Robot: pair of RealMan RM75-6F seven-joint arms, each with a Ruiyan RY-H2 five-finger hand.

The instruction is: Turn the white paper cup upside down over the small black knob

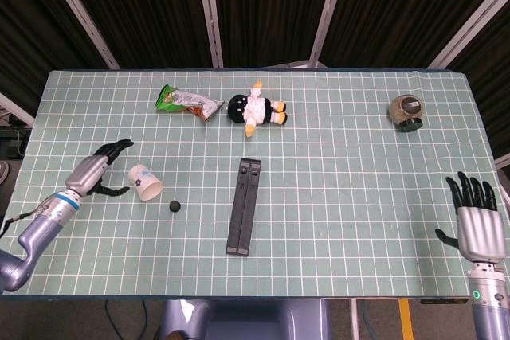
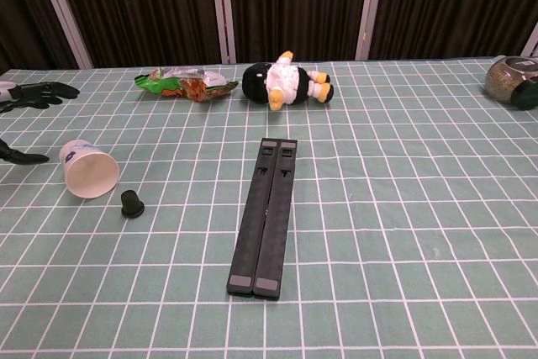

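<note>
Oops, the white paper cup (image 1: 146, 181) lies on its side.
Left robot hand (image 1: 97, 171) open and empty beside it; a nudge could roll it past the small black knob (image 1: 174, 206).

We see the white paper cup (image 1: 145, 181) lying on its side, open mouth facing the small black knob (image 1: 174, 206), which sits upright just beside it, not touching.

Cup (image 1: 145, 181) lies on its side between left hand (image 1: 94, 173) and knob (image 1: 174, 206).
</note>
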